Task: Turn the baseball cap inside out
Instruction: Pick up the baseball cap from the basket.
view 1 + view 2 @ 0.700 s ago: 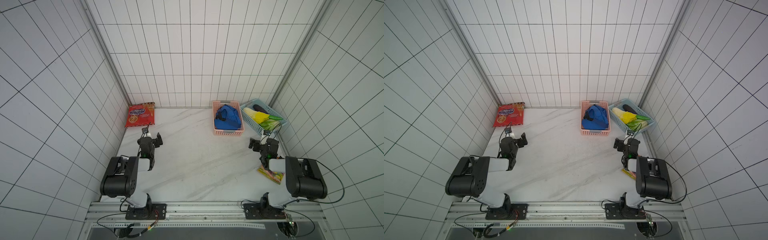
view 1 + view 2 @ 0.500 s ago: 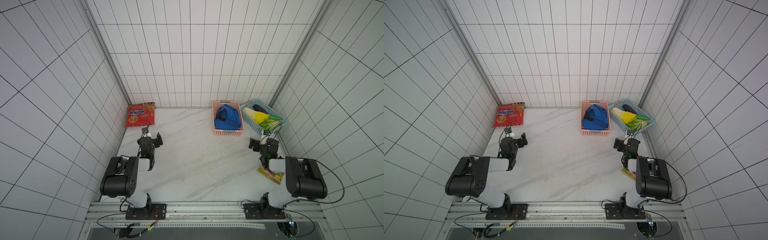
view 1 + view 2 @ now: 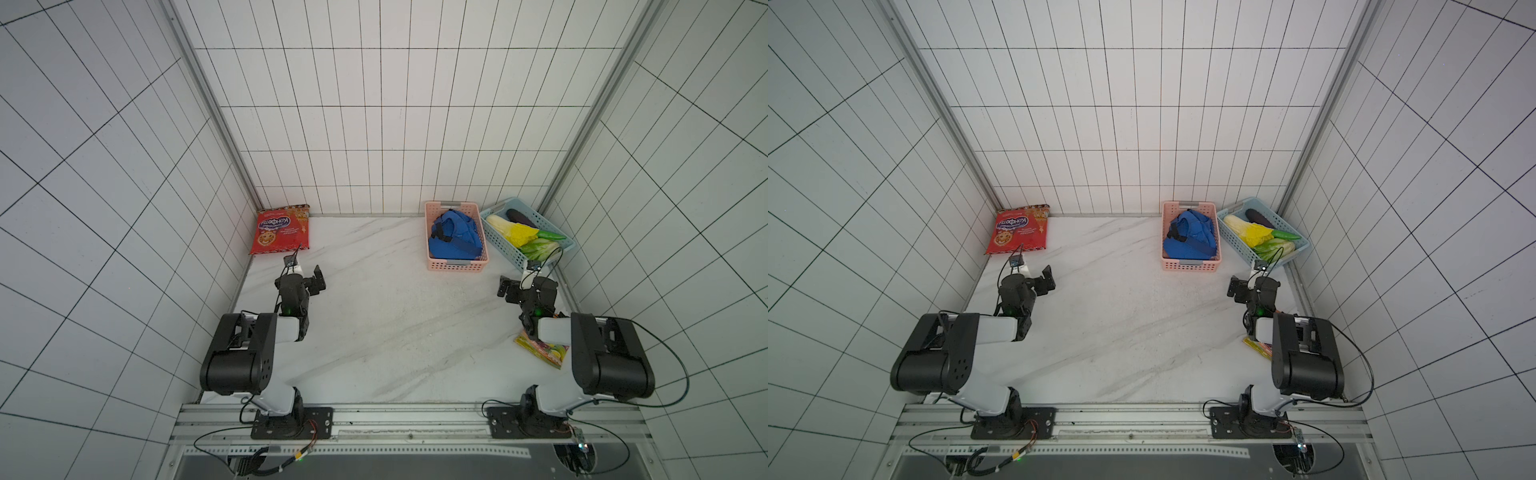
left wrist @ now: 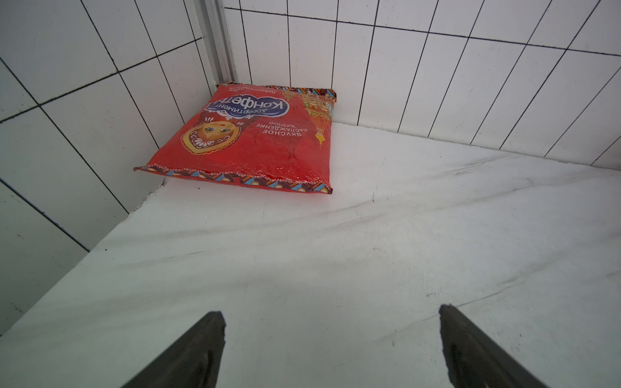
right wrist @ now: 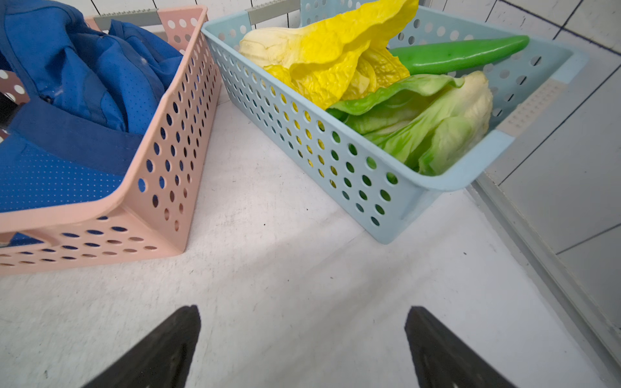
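Observation:
The blue baseball cap point(image 3: 455, 239) point(image 3: 1192, 240) lies crumpled inside a pink perforated basket point(image 3: 457, 264) point(image 3: 1191, 266) at the back of the table; in the right wrist view the cap point(image 5: 67, 100) fills that basket point(image 5: 168, 141). My left gripper point(image 3: 306, 277) point(image 3: 1035, 279) rests low at the left side, far from the cap, open and empty point(image 4: 330, 310). On the right side, a short way in front of the baskets, my right gripper point(image 3: 524, 283) point(image 3: 1252, 287) also stands open with only bare table between its fingers point(image 5: 304, 309).
A red snack bag point(image 3: 280, 230) point(image 4: 255, 137) lies in the back left corner. A light blue basket point(image 3: 505, 249) point(image 5: 336, 144) of toy vegetables stands beside the pink one. A colourful packet point(image 3: 540, 353) lies under the right arm. Tiled walls close in three sides.

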`<state>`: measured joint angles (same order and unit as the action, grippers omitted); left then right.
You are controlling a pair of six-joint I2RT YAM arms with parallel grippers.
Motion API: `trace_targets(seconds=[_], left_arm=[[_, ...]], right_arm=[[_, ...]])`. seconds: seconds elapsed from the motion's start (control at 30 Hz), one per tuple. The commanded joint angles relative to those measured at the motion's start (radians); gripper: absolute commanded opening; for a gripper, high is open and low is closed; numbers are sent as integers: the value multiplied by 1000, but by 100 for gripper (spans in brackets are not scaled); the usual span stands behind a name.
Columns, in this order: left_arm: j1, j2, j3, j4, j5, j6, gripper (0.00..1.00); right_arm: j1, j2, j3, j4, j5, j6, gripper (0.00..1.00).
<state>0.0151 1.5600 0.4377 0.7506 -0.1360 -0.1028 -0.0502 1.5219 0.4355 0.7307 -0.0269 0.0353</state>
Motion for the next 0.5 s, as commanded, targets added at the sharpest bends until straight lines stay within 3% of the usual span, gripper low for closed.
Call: trace_targets(seconds=[0.0,0.17,0.23,0.33,0.47], left_arm=[[-6,-83,20,-39,82,55,98],[-50,-309,95,-372,167,48,98],[-70,-359,106,-406,265,25,98],[-144,-396,118,-410,355,-2,98],[-292,-379,177,-446,359,-13,98]], right_arm=[[3,-134,78,-183,95,41,99],[-7,-289,257,-522,84,167,99],[1,-290,325,-590,-99,193,99],[59,-216,464,-686,-159,191,99],[193,-15,713,-881,-118,82,99]])
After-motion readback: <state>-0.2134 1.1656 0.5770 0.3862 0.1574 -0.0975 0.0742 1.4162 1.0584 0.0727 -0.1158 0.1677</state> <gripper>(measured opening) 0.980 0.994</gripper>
